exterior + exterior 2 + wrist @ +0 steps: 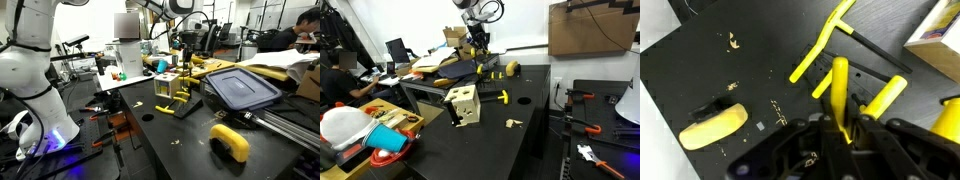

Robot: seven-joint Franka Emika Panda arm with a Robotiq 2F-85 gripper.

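Observation:
In the wrist view my gripper is shut on a yellow stick that points away from the fingers. Just beyond it lies a black base plate with a yellow T-shaped peg and another yellow peg. In both exterior views the gripper hangs above the table, over a yellow peg rack. A light wooden box stands close by.
A curved yellow piece lies on the black table. A dark blue-grey lid lies behind the rack. A white robot stands at the side, with cluttered desks and a seated person beyond.

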